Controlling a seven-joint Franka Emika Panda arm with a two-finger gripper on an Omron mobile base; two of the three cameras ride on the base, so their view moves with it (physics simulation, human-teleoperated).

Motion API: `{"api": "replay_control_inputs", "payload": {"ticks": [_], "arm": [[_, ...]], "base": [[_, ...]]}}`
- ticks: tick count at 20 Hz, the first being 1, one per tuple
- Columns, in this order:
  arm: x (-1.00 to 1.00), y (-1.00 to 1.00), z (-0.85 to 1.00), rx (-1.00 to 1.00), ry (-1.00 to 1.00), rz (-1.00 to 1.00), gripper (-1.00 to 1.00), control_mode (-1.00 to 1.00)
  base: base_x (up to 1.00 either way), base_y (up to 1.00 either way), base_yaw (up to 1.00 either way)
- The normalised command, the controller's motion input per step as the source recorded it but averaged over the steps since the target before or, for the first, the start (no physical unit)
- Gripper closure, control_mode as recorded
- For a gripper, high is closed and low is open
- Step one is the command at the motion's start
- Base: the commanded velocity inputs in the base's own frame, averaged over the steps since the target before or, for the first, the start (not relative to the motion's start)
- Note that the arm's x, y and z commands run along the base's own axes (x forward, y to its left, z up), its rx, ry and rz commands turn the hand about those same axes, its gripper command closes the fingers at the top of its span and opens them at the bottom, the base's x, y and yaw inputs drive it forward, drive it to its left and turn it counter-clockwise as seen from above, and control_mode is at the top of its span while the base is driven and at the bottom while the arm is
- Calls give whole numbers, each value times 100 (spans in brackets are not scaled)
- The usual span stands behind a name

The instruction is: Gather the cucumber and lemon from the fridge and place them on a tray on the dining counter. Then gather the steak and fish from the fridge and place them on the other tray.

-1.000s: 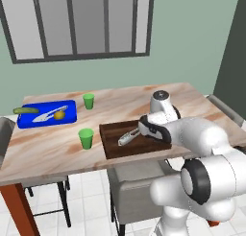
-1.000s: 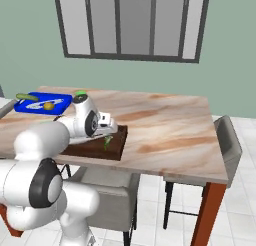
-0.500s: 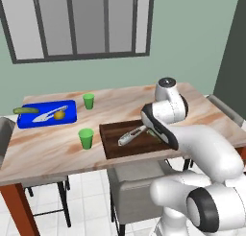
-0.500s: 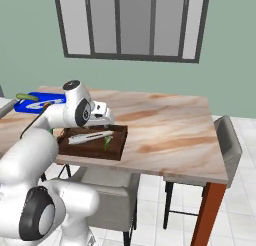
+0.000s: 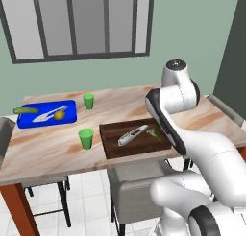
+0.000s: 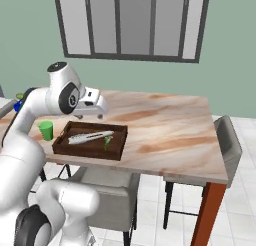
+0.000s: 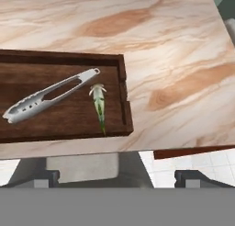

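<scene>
Green wall and a barred window back the long marbled bench (image 5: 120,103), and I'll place everything against the dark wooden tray (image 5: 111,146) near its front edge.

Far to the left of that tray sits the blue tray (image 5: 72,116). It carries the cucumber (image 5: 25,110) along its far left edge, the lemon (image 5: 59,115) nearer its right end, and a pale utensil (image 5: 45,113) between them. That pair looks done. Between the two trays stand two green cups: one (image 5: 88,100) behind and left of the wooden tray, the other (image 5: 86,138) just off its left wall.

On the wooden tray lie white tongs (image 5: 132,135), slanted across its middle, and just right of them the fish (image 7: 99,105), slim and greenish, resting flat close to the tray's right wall. I can't make out a steak on it.

A second ago the hand (image 6: 92,114) was low over this tray. Now the arm has folded up and back, and the hand hangs well above the tray's rear edge. Its fingers are spread as wide as they go, with nothing between them. The fish has not shifted while the arm lifted, so I read that as a clean release.

My judgement is that the fish is delivered and the arm is clearing off. If the steak is still in the fridge, fetching it comes next, and it should go on the bare wood near the tongs.
</scene>
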Motion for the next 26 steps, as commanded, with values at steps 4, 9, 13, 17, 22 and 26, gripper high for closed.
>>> {"api": "replay_control_inputs", "payload": {"ticks": [4, 9, 13, 17, 22, 26], "arm": [[-69, 2, 52, 0, 0, -9, -100, -100], [-74, 13, 34, 0, 0, -8, -100, -100], [-77, 9, 3, 0, 0, -4, -100, -100], [-82, 1, 0, 0, -1, -1, -100, -100], [-30, 12, 0, 0, -1, 0, -100, -100], [-1, 2, 0, 0, 0, 0, -100, -100]], "base": [[0, 0, 0], [0, 0, 0], [0, 0, 0], [0, 0, 0], [0, 0, 0], [0, 0, 0]]}}
